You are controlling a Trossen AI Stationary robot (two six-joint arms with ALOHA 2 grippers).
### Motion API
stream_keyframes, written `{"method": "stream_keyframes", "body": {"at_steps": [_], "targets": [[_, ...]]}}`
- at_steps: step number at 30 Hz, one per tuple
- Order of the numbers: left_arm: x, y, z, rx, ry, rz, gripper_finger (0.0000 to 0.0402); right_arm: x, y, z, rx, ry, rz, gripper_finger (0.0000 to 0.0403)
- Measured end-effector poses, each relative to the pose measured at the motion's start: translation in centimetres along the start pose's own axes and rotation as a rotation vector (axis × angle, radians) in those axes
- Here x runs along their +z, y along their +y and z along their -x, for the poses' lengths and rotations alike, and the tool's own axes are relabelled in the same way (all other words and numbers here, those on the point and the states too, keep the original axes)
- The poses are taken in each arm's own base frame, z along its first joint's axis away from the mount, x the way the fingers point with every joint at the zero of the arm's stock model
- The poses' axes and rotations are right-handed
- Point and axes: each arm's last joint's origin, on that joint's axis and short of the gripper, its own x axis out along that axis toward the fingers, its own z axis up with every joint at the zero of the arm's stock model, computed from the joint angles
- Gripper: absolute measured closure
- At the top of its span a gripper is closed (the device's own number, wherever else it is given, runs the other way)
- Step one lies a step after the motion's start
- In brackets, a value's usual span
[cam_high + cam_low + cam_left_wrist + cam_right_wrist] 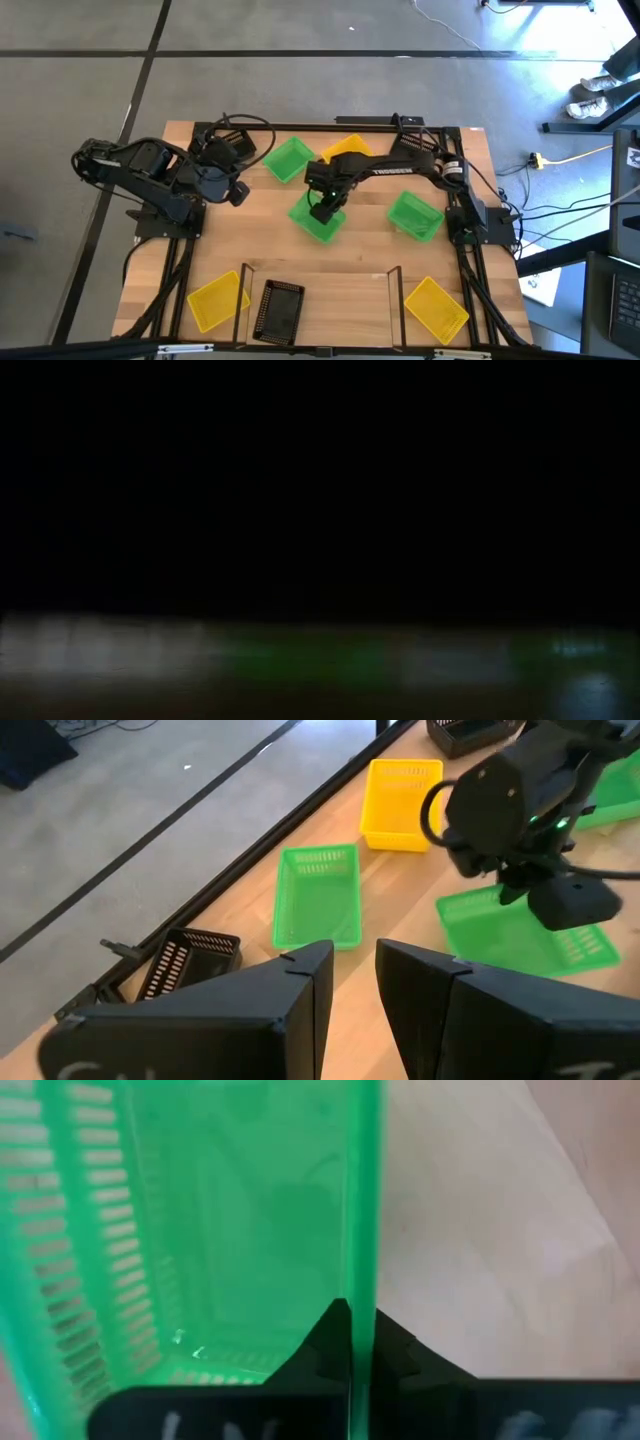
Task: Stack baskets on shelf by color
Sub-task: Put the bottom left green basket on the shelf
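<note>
On the wooden tabletop (360, 260) in the high view, the right gripper (322, 212) is sitting over the center green basket (318, 222), fingers pinching its rim. Two more green baskets are lying nearby: one toward the far edge (288, 160), one to the right (414, 215). A yellow basket (345, 148) is partly hiding under the right arm at the far side. Along the near edge, the shelf (318, 290) is holding a black basket (279, 308); a yellow basket (217, 300) is lying at its left post and another yellow one (435, 307) is lying apart on its right. The left gripper (236, 192) is hanging at the table's left, away from every basket. Grey floor with dark seams is surrounding the table; cables and a person's shoes (590, 98) are showing at upper right.

Low view is showing mostly black, with a blurred green-and-pale band at the bottom; nothing readable.

In the left wrist view, the left gripper (355, 985) is standing spread, holding nothing. Beyond it, a green basket (318, 895), a yellow basket (402, 802) and a black basket (188, 960) at the table edge are showing, plus the right arm over the center green basket (520, 935).

In the right wrist view, the right gripper (352, 1342) is clamping the green basket's wall (362, 1200) between both fingers, bare wood alongside.
</note>
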Motion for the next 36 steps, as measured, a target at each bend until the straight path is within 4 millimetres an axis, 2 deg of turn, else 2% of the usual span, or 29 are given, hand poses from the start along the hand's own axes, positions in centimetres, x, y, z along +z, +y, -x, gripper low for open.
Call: {"method": "stream_keyframes", "body": {"at_steps": [9,13,20,25,29,32,36], "targets": [[-0.4,0.2,0.0,-0.012,0.056,-0.150,0.0331,-0.4,3.9,6.2,-0.009,-0.044,-0.171,0.0402],[-0.4,0.2,0.0,-0.029,0.068,-0.190,0.0331,-1.0,5.3,8.9,-0.026,-0.090,-0.170,0.0402],[-0.7,0.5,0.5,-0.166,0.142,-0.295,0.0331,-1.4,7.0,12.8,-0.033,-0.239,-0.152,0.0403],[-0.6,1.3,1.1,-0.190,0.115,-0.360,0.0331,-3.0,7.6,14.3,-0.075,-0.235,-0.305,0.0403],[-0.7,2.2,1.8,-0.209,0.084,-0.451,0.0331,-5.0,8.7,13.9,-0.096,-0.163,-0.428,0.0403],[-0.7,3.0,2.3,-0.226,0.052,-0.510,0.0331,-6.6,10.4,13.8,-0.063,-0.142,-0.520,0.0403],[-0.9,4.4,3.3,-0.250,0.018,-0.502,0.0331,-9.2,13.0,13.2,-0.019,-0.075,-0.644,0.0403]]}}
